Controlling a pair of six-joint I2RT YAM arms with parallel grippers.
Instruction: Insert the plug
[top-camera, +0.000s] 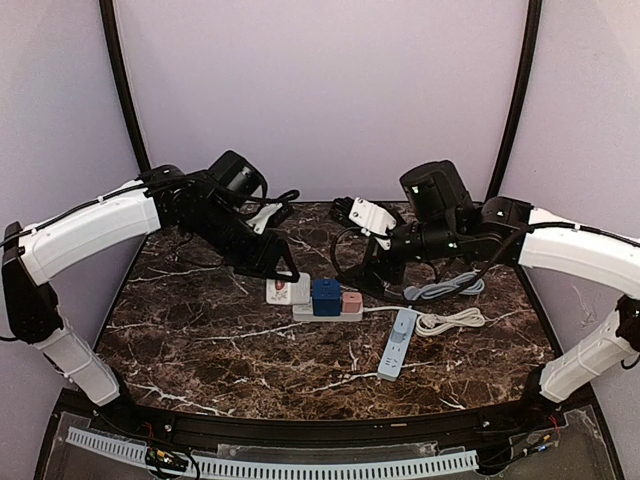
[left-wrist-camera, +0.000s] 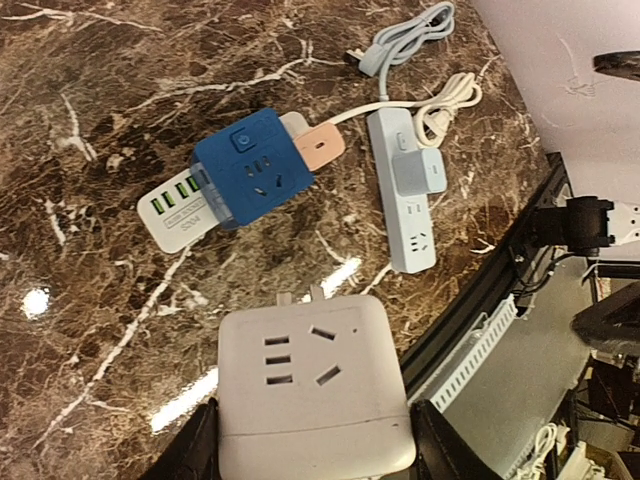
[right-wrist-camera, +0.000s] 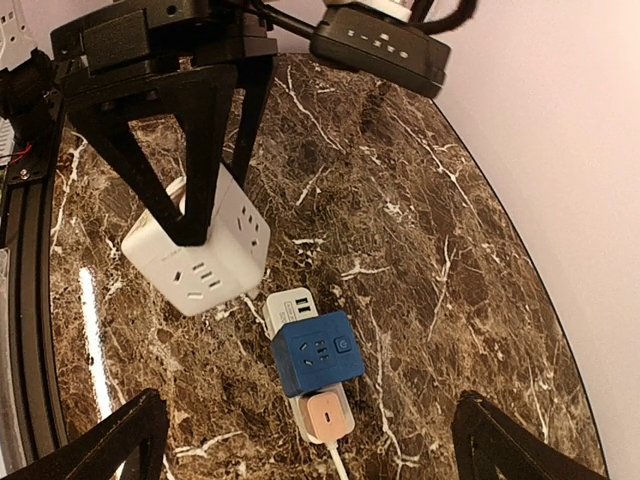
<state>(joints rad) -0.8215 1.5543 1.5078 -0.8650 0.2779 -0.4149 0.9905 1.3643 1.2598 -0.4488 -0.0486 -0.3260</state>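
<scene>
Your left gripper (top-camera: 279, 270) grasps the white cube (top-camera: 287, 291), a black finger (right-wrist-camera: 187, 205) pressed to either side of it. The top view puts the cube at 9 o'clock of the blue cube (top-camera: 326, 296), just beside it, over the left end of the strip (top-camera: 325, 312) on the marble table (top-camera: 200, 340). Your left wrist camera looks down the white cube's socket face (left-wrist-camera: 315, 385), with two metal prongs showing at its 12 o'clock edge, pointed toward the strip's pink adapter end. From your right wrist camera the white cube (right-wrist-camera: 215, 255) hangs tilted at 10 o'clock of the strip and does not meet it; whether it touches the table you cannot tell. The blue cube (right-wrist-camera: 315, 352) sits plugged into the strip, and the pink adapter (top-camera: 351, 302) sits at its 3 o'clock, touching it. Your right gripper (top-camera: 372, 278) hovers at 12 o'clock of the pink adapter with its jaws spread wide and nothing between them. A second, pale blue strip (top-camera: 398, 345) lies at 5 o'clock of the pink adapter, near it but apart, with the first strip's white cable (top-camera: 450, 322) coiled at its 2 o'clock. A grey cable (top-camera: 445, 288) lies bundled at 12 o'clock of the white one.
</scene>
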